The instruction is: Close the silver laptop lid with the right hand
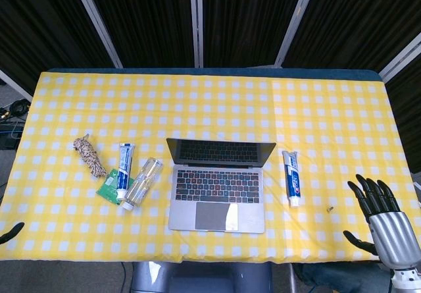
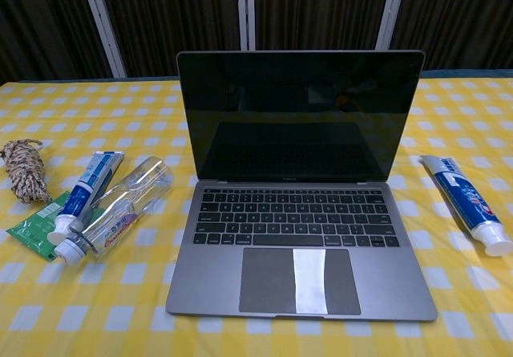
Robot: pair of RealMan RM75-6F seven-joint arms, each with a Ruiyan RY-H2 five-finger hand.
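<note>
The silver laptop point(image 1: 218, 193) point(image 2: 300, 245) stands open in the middle of the table, its dark screen point(image 2: 298, 116) upright and facing me. My right hand point(image 1: 381, 217) hovers at the table's front right corner, well to the right of the laptop, fingers spread and holding nothing. Only a dark fingertip of my left hand point(image 1: 11, 232) shows at the front left edge of the head view, so its pose is unclear. The chest view shows neither hand.
A toothpaste tube point(image 1: 293, 177) point(image 2: 467, 203) lies right of the laptop, with a small brass bit point(image 1: 330, 209) nearer my right hand. Left of the laptop lie a clear bottle point(image 1: 141, 183) point(image 2: 116, 208), another toothpaste tube point(image 1: 123, 169), a green packet point(image 1: 112, 186) and a rope bundle point(image 1: 89, 155).
</note>
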